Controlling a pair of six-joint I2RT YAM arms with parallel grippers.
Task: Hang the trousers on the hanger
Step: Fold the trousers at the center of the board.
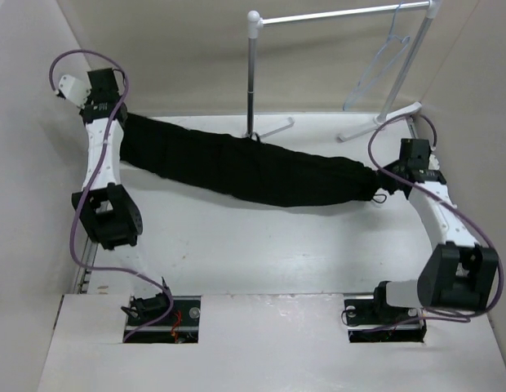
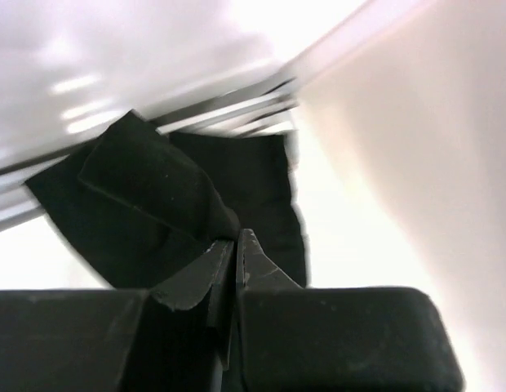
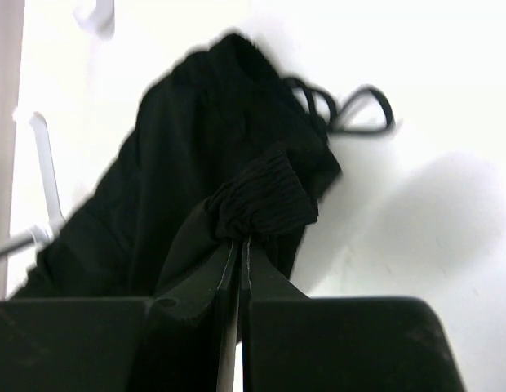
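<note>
The black trousers [image 1: 253, 167] stretch across the table between my two grippers, sagging in the middle. My left gripper [image 1: 118, 118] is shut on the leg end at the far left; in the left wrist view the jaws [image 2: 237, 241] pinch the dark cloth [image 2: 155, 204]. At the right, my right gripper [image 1: 383, 184] is shut on the ribbed waistband [image 3: 265, 196], with its fingertips [image 3: 241, 245] closed. The drawstrings [image 3: 351, 110] loop out beside it. The pale hanger [image 1: 383, 61] hangs from the rail at the back right, apart from both grippers.
A white rail stand [image 1: 335, 15] stands at the back, its post [image 1: 251, 82] just behind the trousers and its feet [image 1: 375, 122] on the table. Walls close in on the left and right sides.
</note>
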